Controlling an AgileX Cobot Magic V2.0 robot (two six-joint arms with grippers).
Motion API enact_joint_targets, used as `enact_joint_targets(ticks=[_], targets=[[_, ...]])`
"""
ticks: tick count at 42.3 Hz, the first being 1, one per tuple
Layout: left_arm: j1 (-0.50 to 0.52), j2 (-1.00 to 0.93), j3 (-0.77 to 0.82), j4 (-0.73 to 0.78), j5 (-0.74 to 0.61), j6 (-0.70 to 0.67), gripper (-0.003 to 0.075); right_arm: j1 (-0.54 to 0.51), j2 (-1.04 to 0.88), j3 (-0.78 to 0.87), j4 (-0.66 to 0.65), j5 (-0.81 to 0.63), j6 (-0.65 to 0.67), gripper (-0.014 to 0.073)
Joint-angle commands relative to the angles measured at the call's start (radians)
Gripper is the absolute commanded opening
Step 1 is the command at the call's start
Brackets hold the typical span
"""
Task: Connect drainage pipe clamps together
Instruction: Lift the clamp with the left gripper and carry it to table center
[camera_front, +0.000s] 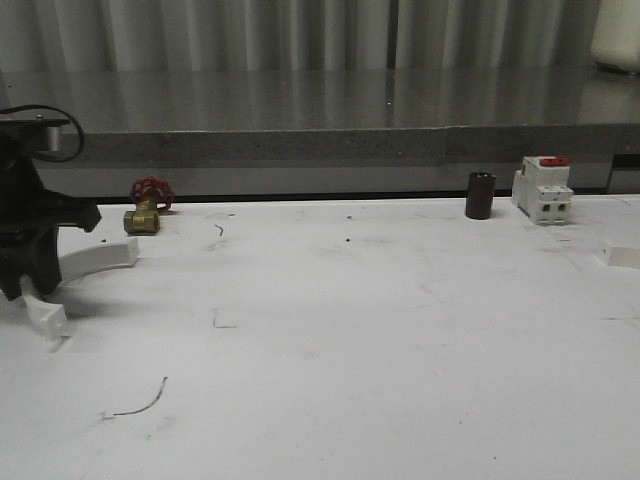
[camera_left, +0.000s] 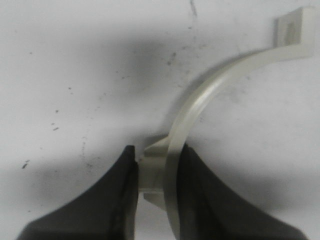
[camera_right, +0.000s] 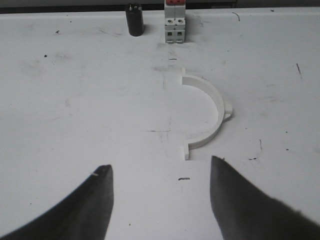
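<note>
One white half-ring drainage pipe clamp (camera_left: 210, 95) sits in my left gripper (camera_left: 156, 170), whose fingers are shut on the small boss at the middle of its arc. In the front view this clamp (camera_front: 95, 258) hangs low over the table's far left under the black left arm (camera_front: 25, 215). I cannot tell whether it touches the table. The other clamp (camera_right: 212, 107) lies flat on the table, its open side away from the boss. My right gripper (camera_right: 161, 172) is open well above the table, holding nothing. An end of that clamp (camera_front: 620, 254) shows at the front view's right edge.
A white breaker with a red top (camera_front: 542, 188) and a short black cylinder (camera_front: 480, 195) stand at the back right, beyond the lying clamp. A red-handled brass valve (camera_front: 148, 205) sits at the back left. A raised grey ledge (camera_front: 300, 145) runs behind the table.
</note>
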Motion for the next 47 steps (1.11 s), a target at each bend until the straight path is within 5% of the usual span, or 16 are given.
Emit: enact_joint_targets(ticks=[1, 22, 33, 47], targets=[[-0.058, -0.063, -0.064, -0.013, 0.041, -0.014, 0.006, -0.007, 0.01, -0.031, -0.002, -0.062, -0.002, 0.0456], [-0.487, 0.069, -0.404, 0.143, 0.163, -0.517, 0.0063, -0.007, 0.01, -0.031, -0.002, -0.062, -0.002, 0.0456], [-0.563, 0.219, -0.603, 0.139, 0.238, -0.7, 0.0063, -0.007, 0.01, -0.031, -0.002, -0.062, -0.002, 0.0456], [-0.577, 0.253, -0.635, 0.132, 0.267, -0.723, 0.0066, -0.007, 0.01, -0.031, -0.002, -0.062, -0.002, 0.0456]])
